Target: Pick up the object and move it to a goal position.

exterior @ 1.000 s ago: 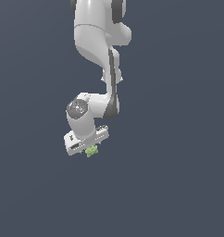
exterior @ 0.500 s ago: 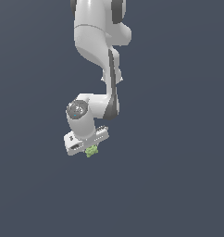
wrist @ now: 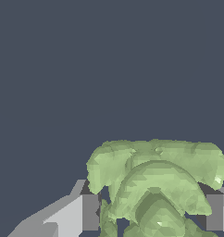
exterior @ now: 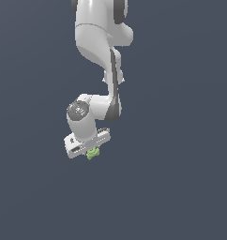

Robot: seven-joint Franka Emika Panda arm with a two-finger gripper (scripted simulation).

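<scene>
The object (exterior: 92, 153) is a tiny light-green knobbly lump, seen in the exterior view just under the white gripper (exterior: 91, 151). The gripper is shut on it and hangs at the end of the white arm, in mid-frame toward the exterior view's left. In the wrist view the object (wrist: 155, 185) fills the space between the two grey fingers (wrist: 90, 212), which press on it from both sides. Its lower part is cut off by the frame edge.
A plain dark grey-blue surface (exterior: 181, 187) fills the background in both views. The white arm (exterior: 99, 42) comes down from the top of the exterior view. No goal marker shows.
The gripper with the green object has shifted very slightly; otherwise the pose is nearly the same.
</scene>
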